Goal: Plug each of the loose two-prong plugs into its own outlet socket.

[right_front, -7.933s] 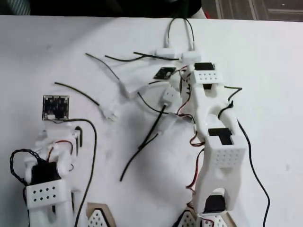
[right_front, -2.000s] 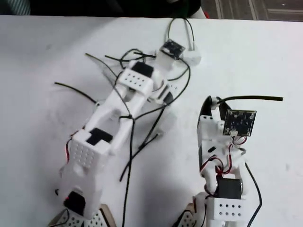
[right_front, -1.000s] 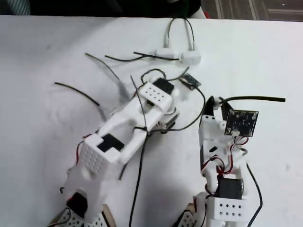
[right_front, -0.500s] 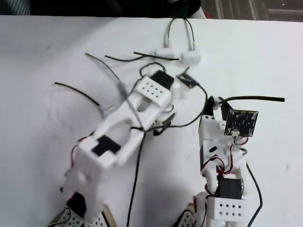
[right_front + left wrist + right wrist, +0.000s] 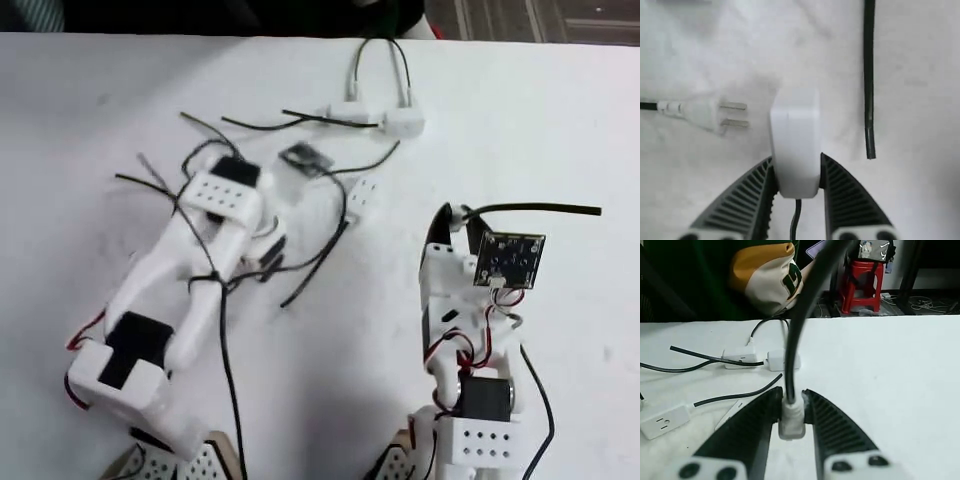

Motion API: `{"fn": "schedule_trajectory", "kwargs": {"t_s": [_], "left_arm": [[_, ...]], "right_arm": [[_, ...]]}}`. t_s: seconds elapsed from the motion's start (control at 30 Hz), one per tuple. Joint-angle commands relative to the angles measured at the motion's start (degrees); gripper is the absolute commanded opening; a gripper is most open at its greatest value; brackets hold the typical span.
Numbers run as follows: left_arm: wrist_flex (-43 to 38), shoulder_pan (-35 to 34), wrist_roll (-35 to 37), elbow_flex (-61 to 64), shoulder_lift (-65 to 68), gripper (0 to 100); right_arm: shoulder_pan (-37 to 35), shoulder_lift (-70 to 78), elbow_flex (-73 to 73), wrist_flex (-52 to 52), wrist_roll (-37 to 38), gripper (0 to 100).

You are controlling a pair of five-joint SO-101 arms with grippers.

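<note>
White outlet (image 5: 795, 145), white plug (image 5: 791, 421).

Prongs of the plug (image 5: 791, 422) are hidden inside the right claw (image 5: 792, 393).

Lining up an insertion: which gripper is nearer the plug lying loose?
Left. Left gripper, holding a socket, is right beside the plug; right gripper, holding a cord end, stands farther off.

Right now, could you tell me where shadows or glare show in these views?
High view: faint shadows by the left arm on the table, no glare. Left wrist view: soft shadow beside the white block in the left claw. Right wrist view: bright table, dark room behind the right claw and its plug.
</note>
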Motion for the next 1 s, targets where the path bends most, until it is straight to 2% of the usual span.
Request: {"fn": "schedule_trajectory", "kwargs": {"t_s": [0.0, 0.1, 0.27, 0.5, 0.97], "left_arm": [[-6.2, -0.9, -2.6, 7.6, -3.5, 2], [-10.2, -1.3, -2.6, 11.5, -3.5, 6], [-11.9, -3.1, 0.2, 13.4, -3.9, 25], [-9.3, -8.6, -3.7, 7.2, -3.9, 25], [-9.3, -15.3, -3.7, 2.7, -3.9, 25]], "right_arm": [[0.1, -0.2, -1.2, -0.8, 0.0, 1.7], [-0.1, -0.2, -1.2, -0.8, 0.0, 1.7], [-1.7, -0.2, -1.1, -0.7, 0.1, 1.7], [-1.7, -0.2, -1.1, -0.7, 0.1, 1.7], [-1.7, -0.2, -1.0, -0.7, 0.1, 1.7]]}}
